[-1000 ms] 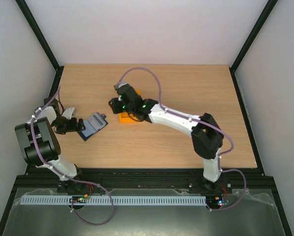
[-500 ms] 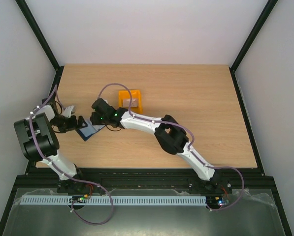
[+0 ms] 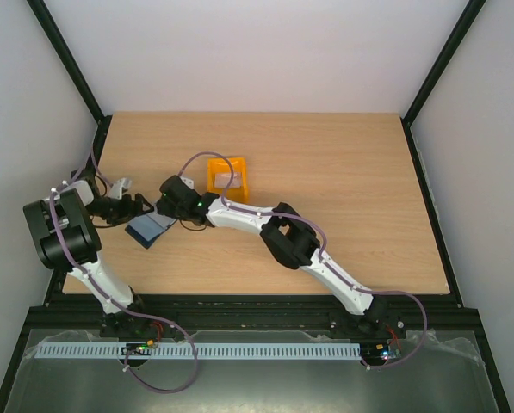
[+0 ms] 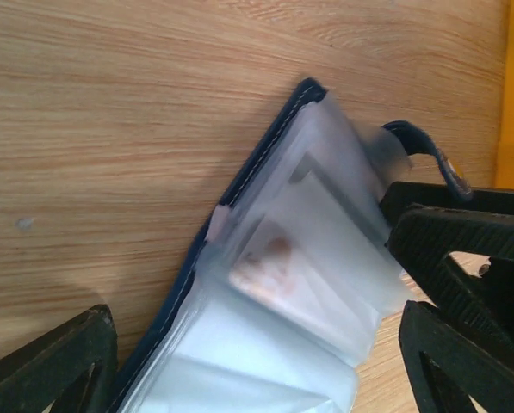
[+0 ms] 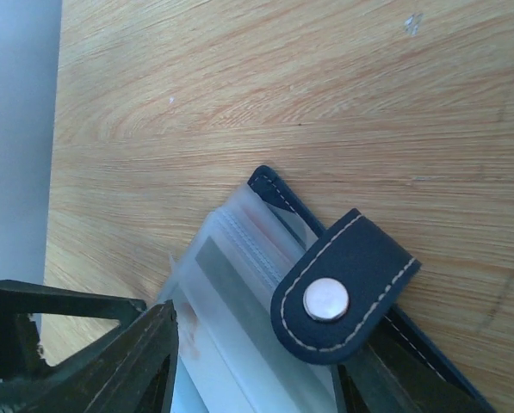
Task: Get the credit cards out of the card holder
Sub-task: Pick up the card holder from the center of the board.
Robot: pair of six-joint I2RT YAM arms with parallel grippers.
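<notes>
I'm straddling the card holder (image 3: 150, 229) at the left edge of the table (image 3: 343, 172) with my left claw (image 4: 257, 344) spread wide to brace it, while my right claw (image 5: 257, 361) is nosing at its sleeves (image 5: 231, 284) for the credit cards (image 4: 274, 258), can't tell if pinching.

Card holder (image 3: 150, 230) on table (image 3: 351, 172), between left claw (image 3: 136, 212) and right claw (image 3: 165, 209); bin (image 3: 212, 184) behind, rightward.

The card holder (image 3: 149, 229) is hemmed in by the left gripper (image 3: 136, 209) at 10 o'clock and the right gripper (image 3: 164, 206) at 1, with the orange bin (image 3: 226, 176) beyond at 2. The right arm (image 3: 282, 237) bars its 4 o'clock side. Bare table (image 3: 153, 262) gives room at 6.
</notes>
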